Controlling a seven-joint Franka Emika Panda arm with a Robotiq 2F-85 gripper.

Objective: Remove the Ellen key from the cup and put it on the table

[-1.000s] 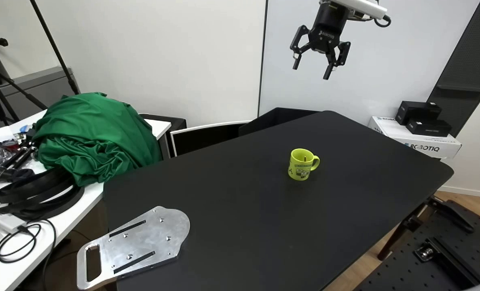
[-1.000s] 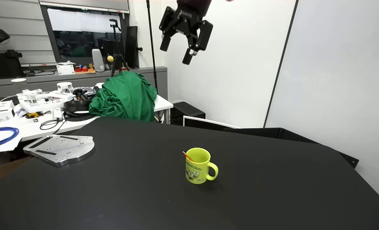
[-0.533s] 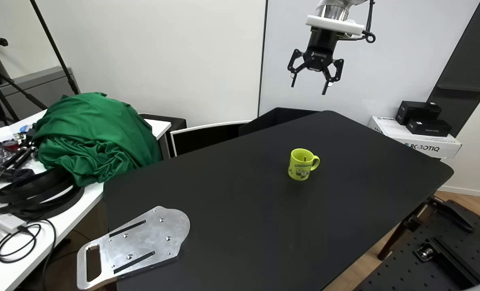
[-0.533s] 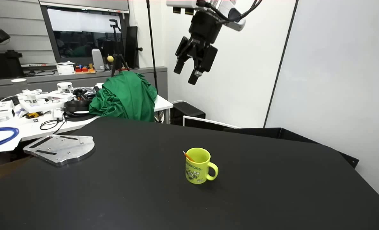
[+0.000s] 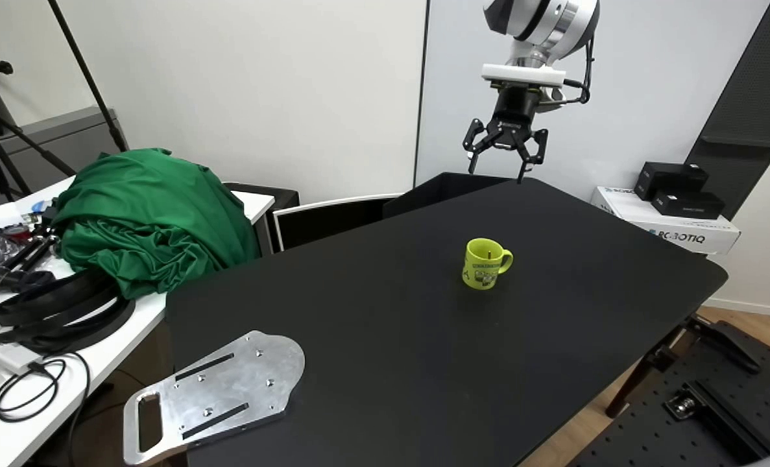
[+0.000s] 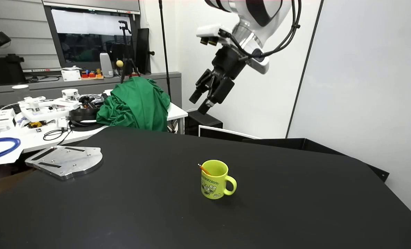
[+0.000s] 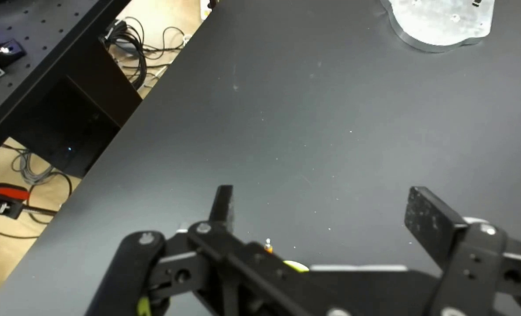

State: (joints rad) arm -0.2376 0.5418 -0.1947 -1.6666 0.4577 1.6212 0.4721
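Brings the hand (image 5: 496, 174) lower than 0.5 s ago, with 2 fingers (image 7: 428, 215) spread wide and holding nothing. Hangs well apart from the upright cup (image 5: 479, 272) on the surface (image 5: 385, 337). Leaves the Ellen key (image 5: 489, 255) inside the cup.

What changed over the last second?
The black two-fingered gripper moved down toward the matte black tabletop, bringing more of the white arm into both exterior views. It stayed open; nothing was gripped or released. Unchanged: the lime-green mug, the thin orange Ellen key with a metal tip leaning in it, and the slotted silver metal plate.
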